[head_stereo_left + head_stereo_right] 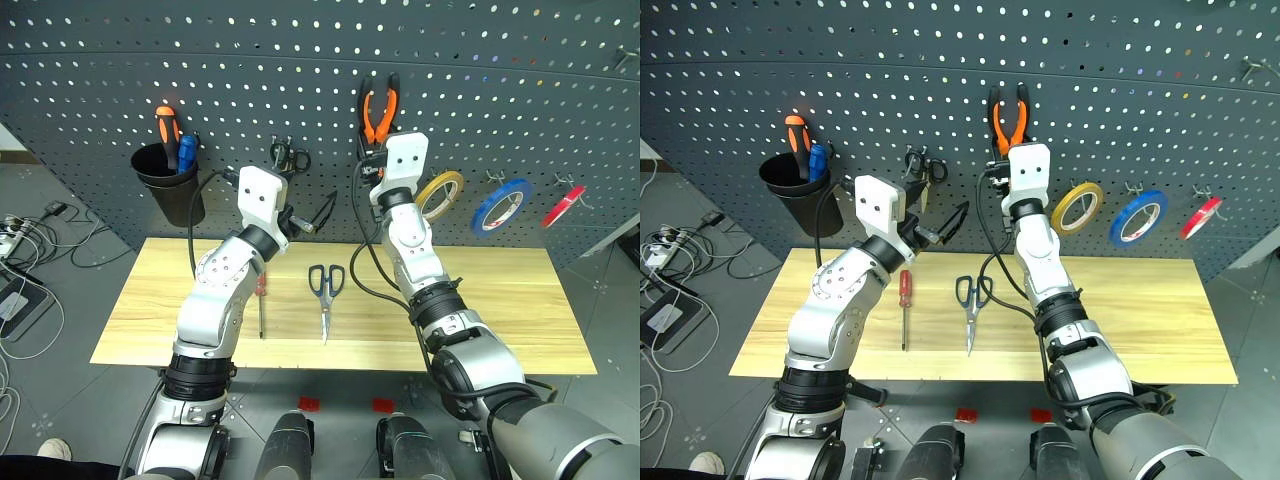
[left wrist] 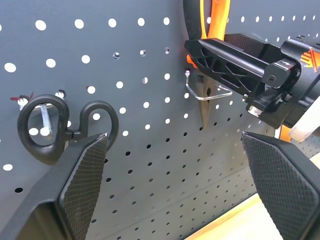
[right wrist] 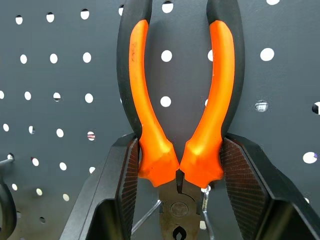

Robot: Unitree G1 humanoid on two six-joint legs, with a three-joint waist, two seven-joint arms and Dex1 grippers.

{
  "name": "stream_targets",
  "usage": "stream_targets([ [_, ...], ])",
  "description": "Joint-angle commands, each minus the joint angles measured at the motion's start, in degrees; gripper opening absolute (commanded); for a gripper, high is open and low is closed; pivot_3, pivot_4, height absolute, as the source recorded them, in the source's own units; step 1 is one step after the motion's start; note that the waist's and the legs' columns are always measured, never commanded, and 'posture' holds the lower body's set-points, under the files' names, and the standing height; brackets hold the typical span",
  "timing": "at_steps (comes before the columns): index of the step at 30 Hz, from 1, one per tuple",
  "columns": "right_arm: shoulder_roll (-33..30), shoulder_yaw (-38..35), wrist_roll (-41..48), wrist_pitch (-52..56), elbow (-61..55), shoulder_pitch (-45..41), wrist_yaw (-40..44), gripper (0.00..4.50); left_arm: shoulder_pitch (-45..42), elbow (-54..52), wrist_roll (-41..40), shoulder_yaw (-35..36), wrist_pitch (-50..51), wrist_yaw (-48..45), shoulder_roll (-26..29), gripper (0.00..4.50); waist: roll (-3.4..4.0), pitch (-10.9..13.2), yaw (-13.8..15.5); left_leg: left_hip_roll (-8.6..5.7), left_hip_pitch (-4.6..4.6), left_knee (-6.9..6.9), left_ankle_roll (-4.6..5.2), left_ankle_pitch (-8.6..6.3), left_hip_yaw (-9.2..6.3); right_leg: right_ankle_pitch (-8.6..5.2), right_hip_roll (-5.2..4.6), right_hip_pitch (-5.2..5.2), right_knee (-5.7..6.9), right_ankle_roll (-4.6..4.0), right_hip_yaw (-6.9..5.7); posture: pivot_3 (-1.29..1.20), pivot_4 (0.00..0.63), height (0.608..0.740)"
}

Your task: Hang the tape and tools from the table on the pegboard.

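The orange-handled pliers (image 3: 175, 100) hang handles-up on a hook of the dark pegboard (image 1: 300, 80). My right gripper (image 3: 178, 145) is shut on them, its pads (image 3: 131, 170) pressed against the lower ends of both handles. My left gripper (image 2: 175, 145) stands open and holds nothing. It is raised in front of the pegboard, to the left of the pliers. On the table (image 1: 480, 300) lie the long scissors (image 1: 326, 290) and the red-handled screwdriver (image 1: 261, 300). The blue tape (image 1: 501, 205) hangs on the pegboard at the right.
A yellow tape roll (image 1: 440, 192) and a flat red item (image 1: 562, 207) hang beside the blue tape. Small black-handled scissors (image 2: 65, 125) hang in front of my left gripper. A black cup (image 1: 168, 180) holding orange and blue screwdrivers is mounted at the left.
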Motion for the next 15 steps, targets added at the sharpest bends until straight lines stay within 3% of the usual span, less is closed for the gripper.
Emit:
stream_targets([
  [1, -0.9, -0.7, 0.0, -1.4, -2.2, -1.5, -0.4, 3.4, -0.8, -1.4, -0.1, 0.1, -0.7, -0.3, -0.2, 4.5, 0.0, 0.0, 0.0, 0.0, 0.0, 0.0, 0.0, 0.0, 0.0, 0.0, 0.0, 0.0, 0.0, 0.0, 0.0, 0.24, 0.202, 0.74],
  [4, -1.3, -0.7, 0.2, -1.2, -2.9, -1.0, 0.1, 4.42, -1.0, -0.9, 0.0, 0.0, -0.9, -0.4, -0.4, 4.5, 0.0, 0.0, 0.0, 0.0, 0.0, 0.03, 0.01, 0.0, -0.02, 0.0, 0.0, 0.03, 0.01, 0.0, -0.01, 0.24, 0.2, 0.74],
  [9, -1.3, 0.3, 2.2, 2.0, -8.4, 2.4, 4.5, 4.49, -0.7, -0.9, 0.3, -0.6, -1.0, -0.5, -0.8, 4.5, 0.0, 0.0, 0.1, -0.02, 0.0, 0.06, 0.03, 0.02, -0.03, 0.0, -0.02, 0.06, 0.01, 0.0, -0.02, 0.23, 0.203, 0.74],
  [15, -4.8, 4.4, 8.1, 16.7, -30.4, 16.0, 18.4, 4.49, 4.0, -5.1, -0.7, -2.1, 0.9, -1.1, -1.2, 4.5, 0.02, 0.0, -0.1, 0.01, -0.02, -0.03, 0.05, 0.01, -0.07, 0.0, -0.02, 0.05, 0.0, 0.0, -0.01, 0.2, 0.216, 0.74],
])
